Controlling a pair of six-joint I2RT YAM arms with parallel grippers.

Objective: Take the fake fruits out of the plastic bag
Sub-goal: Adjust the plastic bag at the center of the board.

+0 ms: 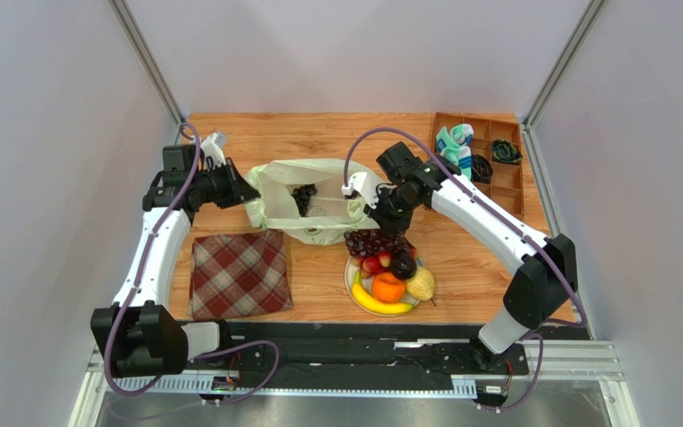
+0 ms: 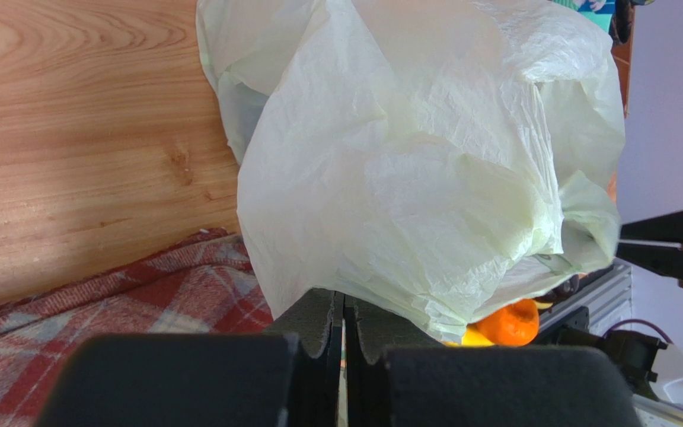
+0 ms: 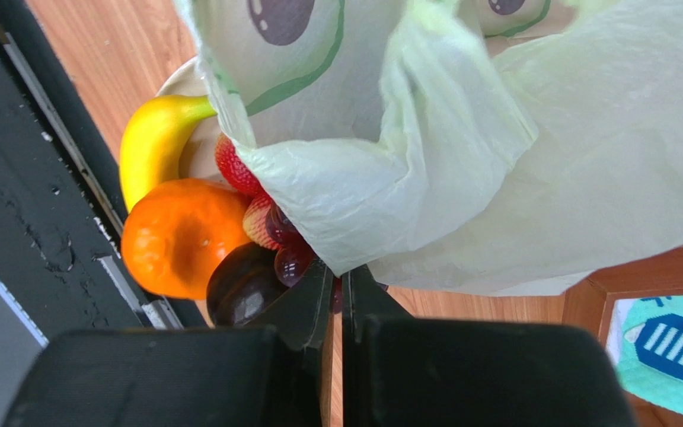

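The plastic bag [image 1: 305, 212] lies open mid-table, stretched between both grippers. A dark purple grape bunch [image 1: 303, 194] shows inside it. My left gripper [image 1: 245, 191] is shut on the bag's left edge, with the film [image 2: 425, 160] pinched at the tips [image 2: 345, 307]. My right gripper [image 1: 374, 210] is shut on the right edge, where a fold of the bag [image 3: 496, 160] runs into the tips [image 3: 336, 280]. On the plate [image 1: 350, 274] just beyond lie red grapes [image 1: 374, 242], an orange [image 3: 180, 236], a banana [image 3: 154, 142], a plum [image 3: 243, 289] and a pear [image 1: 421, 285].
A red plaid cloth [image 1: 238, 274] lies flat at the front left, beside the plate. A wooden compartment tray [image 1: 488, 160] holding small items stands at the back right. Grey walls close in both sides.
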